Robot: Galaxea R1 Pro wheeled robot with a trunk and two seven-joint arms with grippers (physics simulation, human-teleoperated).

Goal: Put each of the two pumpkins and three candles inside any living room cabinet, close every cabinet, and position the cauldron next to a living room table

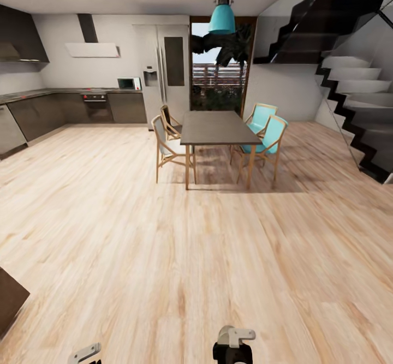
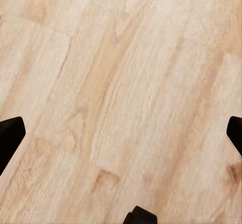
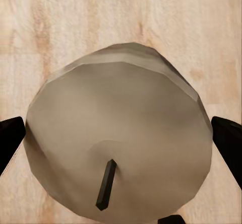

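Between the right fingers (image 3: 226, 138), near the centre of the right wrist view, a pale grey candle (image 3: 118, 133) with a dark wick is sitting gripped, over the wooden floor (image 3: 50, 22). Across the left wrist view, the left fingers (image 2: 11, 133) are standing wide apart and holding nothing. Toward the upper middle of the head view, a dining table (image 1: 215, 126) is standing among chairs (image 1: 265, 132), with kitchen cupboards (image 1: 65, 107) at the left and a staircase (image 1: 355, 80) at the right.

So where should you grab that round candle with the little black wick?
Around its curved side, coming from the wick end. The candle is a short round cylinder, so jaws pressing opposite sides fit it.
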